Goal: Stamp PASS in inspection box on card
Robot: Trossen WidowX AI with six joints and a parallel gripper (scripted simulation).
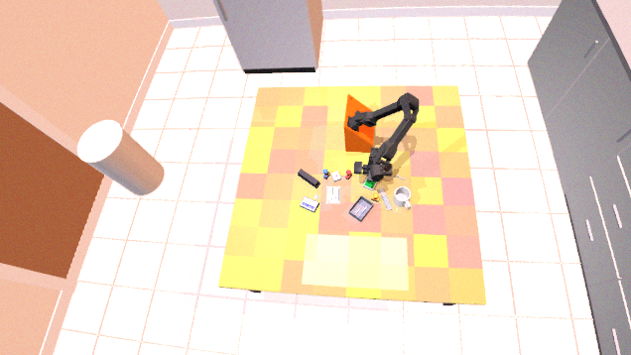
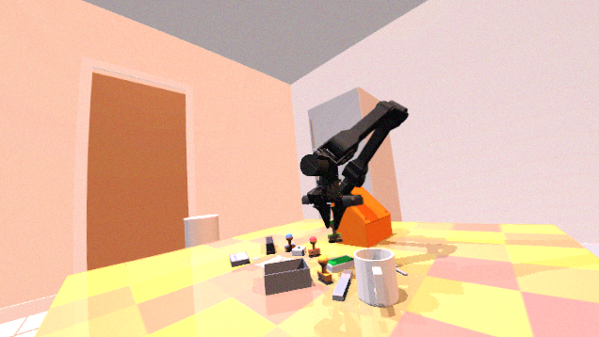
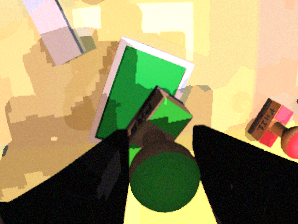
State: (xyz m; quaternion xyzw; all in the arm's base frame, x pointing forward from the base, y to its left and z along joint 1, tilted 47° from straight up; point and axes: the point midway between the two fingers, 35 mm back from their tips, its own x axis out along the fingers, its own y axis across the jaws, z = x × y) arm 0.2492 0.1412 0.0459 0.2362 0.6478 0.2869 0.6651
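My gripper is shut on the PASS stamp, which has a green knob and a green-faced base. I hold it upright a little above the green ink pad, over the pad's right edge in the wrist view. The white card lies flat to the left of the pad; its box is too small to make out.
A red-knobbed stamp, a blue-knobbed stamp and an orange stamp stand near. A grey tray, white mug, grey bar and orange box surround the pad.
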